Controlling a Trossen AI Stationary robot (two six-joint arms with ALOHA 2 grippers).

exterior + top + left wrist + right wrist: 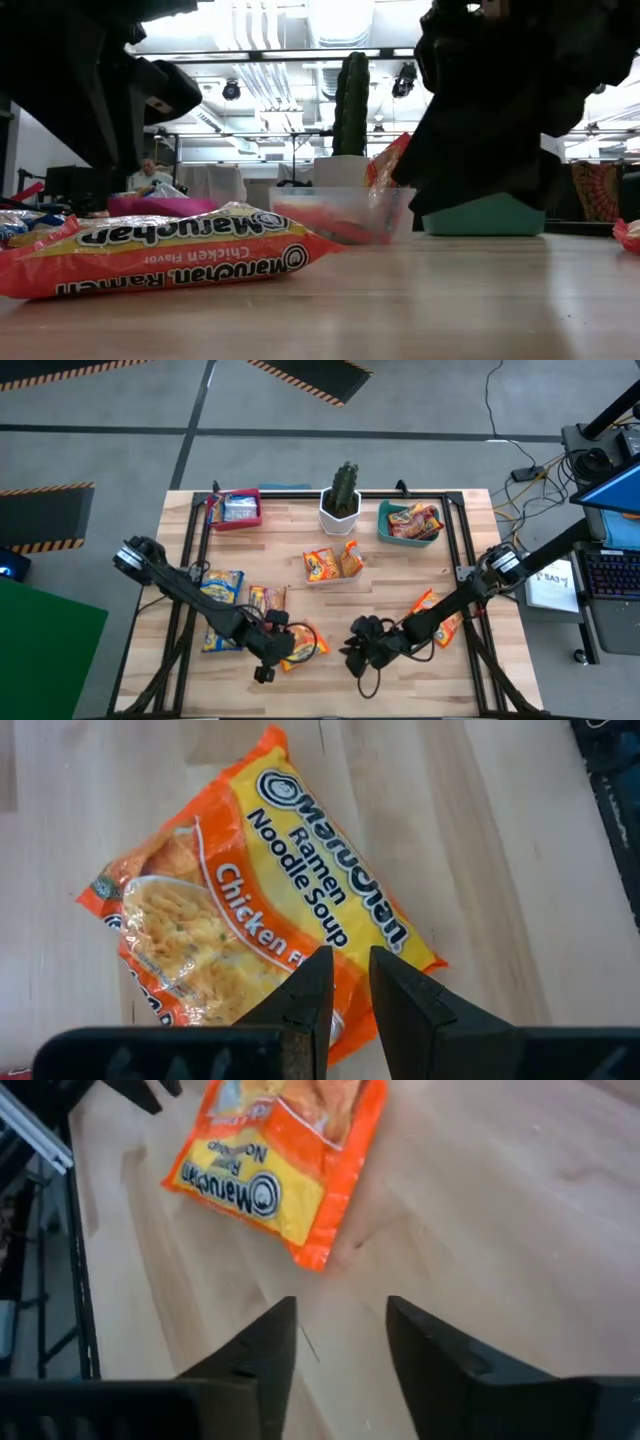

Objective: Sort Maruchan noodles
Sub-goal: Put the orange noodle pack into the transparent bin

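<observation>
orange packet (250,900) lay under the nearly closed, empty left gripper (348,982); right gripper (340,1335) was half open, empty. red bin (236,510) and teal bin (409,523) held few; most packets remained.

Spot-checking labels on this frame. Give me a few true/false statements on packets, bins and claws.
1. The left claw hangs over an orange chicken packet. True.
2. The right claw is clamped on a packet. False: nothing sits between its fingers, only bare table; the orange packet lies just ahead of it.
3. The teal bin holds orange packets. True.
4. The cactus pot stands at the front edge of the table by the claws. False: it stands at the far edge, between the red bin and the teal bin.
5. The red bin is empty. False: it holds a packet.
</observation>
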